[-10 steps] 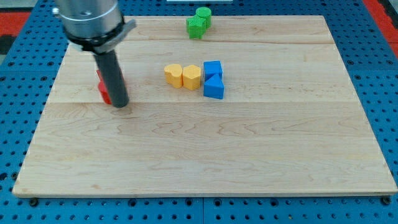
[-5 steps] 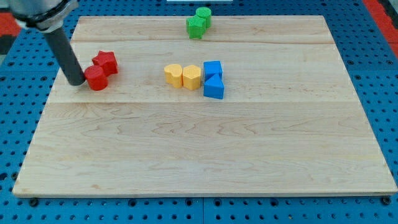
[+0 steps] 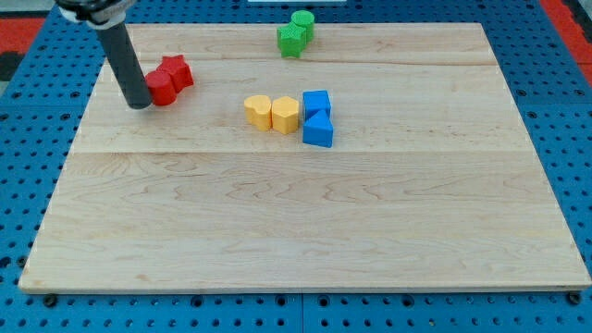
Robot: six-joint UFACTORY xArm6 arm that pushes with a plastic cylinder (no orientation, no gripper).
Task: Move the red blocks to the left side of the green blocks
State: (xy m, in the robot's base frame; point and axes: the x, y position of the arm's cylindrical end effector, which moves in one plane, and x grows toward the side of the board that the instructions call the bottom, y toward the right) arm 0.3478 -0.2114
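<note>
Two red blocks touch each other at the upper left of the wooden board (image 3: pixel 296 222): a round one (image 3: pixel 161 88) and a star-shaped one (image 3: pixel 177 71) up and to its right. My tip (image 3: pixel 139 103) rests against the left side of the round red block. Two green blocks stand at the board's top edge, near the middle: a star-like one (image 3: pixel 291 40) and a round one (image 3: pixel 302 22) behind it. The green blocks lie well to the right of the red ones.
Two yellow blocks (image 3: pixel 258 111) (image 3: pixel 285 115) sit side by side at the board's middle, with a blue cube (image 3: pixel 316 103) and a blue wedge (image 3: pixel 318 130) touching them on the right. A blue pegboard (image 3: pixel 28 185) surrounds the board.
My tip went round to the left of the red blocks, then pushed them up and to the right. The other blocks have not moved.
</note>
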